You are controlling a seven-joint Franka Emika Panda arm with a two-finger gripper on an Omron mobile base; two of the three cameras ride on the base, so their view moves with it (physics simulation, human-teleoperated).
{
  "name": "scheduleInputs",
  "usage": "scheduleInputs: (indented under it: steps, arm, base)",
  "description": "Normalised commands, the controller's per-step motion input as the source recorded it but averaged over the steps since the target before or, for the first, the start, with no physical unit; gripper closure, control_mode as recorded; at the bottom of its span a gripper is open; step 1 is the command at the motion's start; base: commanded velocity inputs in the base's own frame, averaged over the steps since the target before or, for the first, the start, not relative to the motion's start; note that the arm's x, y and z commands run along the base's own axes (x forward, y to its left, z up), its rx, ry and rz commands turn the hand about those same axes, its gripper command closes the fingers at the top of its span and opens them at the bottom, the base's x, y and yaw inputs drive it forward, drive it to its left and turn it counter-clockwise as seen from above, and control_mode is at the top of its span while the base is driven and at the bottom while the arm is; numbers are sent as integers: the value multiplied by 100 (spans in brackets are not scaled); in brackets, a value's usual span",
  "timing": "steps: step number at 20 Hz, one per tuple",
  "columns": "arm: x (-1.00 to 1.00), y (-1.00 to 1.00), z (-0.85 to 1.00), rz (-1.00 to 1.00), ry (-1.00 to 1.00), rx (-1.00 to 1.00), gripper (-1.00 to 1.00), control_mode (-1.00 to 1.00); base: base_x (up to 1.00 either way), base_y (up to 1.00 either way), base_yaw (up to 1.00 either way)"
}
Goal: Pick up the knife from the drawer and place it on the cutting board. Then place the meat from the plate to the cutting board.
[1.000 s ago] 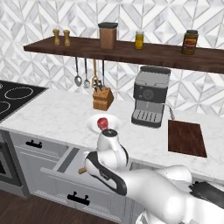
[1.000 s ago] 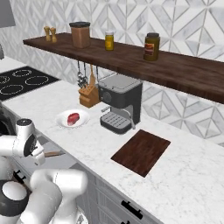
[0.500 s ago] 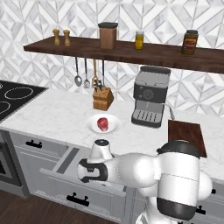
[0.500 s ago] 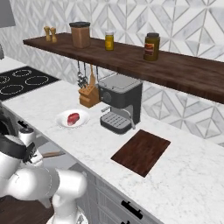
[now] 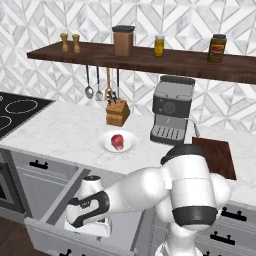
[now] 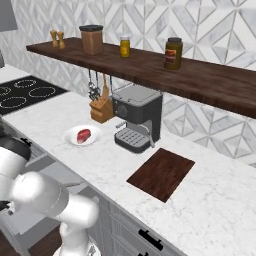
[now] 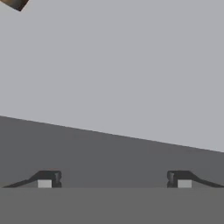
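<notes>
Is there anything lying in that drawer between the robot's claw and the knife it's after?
Nothing visible: the open end effector faces bare grey drawer floor, with the knife handle's brown tip apart at the hand view's corner.

You see just a tiny brown corner of the knife (image 7: 13, 3); the top edge of the hand view cuts off the rest. In the left base view the big white arm hides most of the drawer (image 5: 60, 192) and the near left corner of the cutting board (image 5: 217, 156). The labels on the shelf jars (image 6: 173, 52) are too small to read.
</notes>
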Motion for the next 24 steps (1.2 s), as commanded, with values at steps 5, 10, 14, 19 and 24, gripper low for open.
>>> scheduleInputs:
  steps: [5, 10, 14, 19, 24]
  arm:
    - [-90, 62, 35, 5, -9, 0, -100, -100]
    - [-33, -27, 99, -2, -41, 0, -100, -100]
    - [0, -41, 53, -5, -20, 0, -100, -100]
    - [22, -43, 9, -12, 0, 0, -100, -100]
    - [50, -13, 4, -2, 1, 0, -100, -100]
  base:
    - [0, 0, 0]
    - [0, 0, 0]
    - [0, 0, 0]
    - [0, 0, 0]
    - [0, 0, 0]
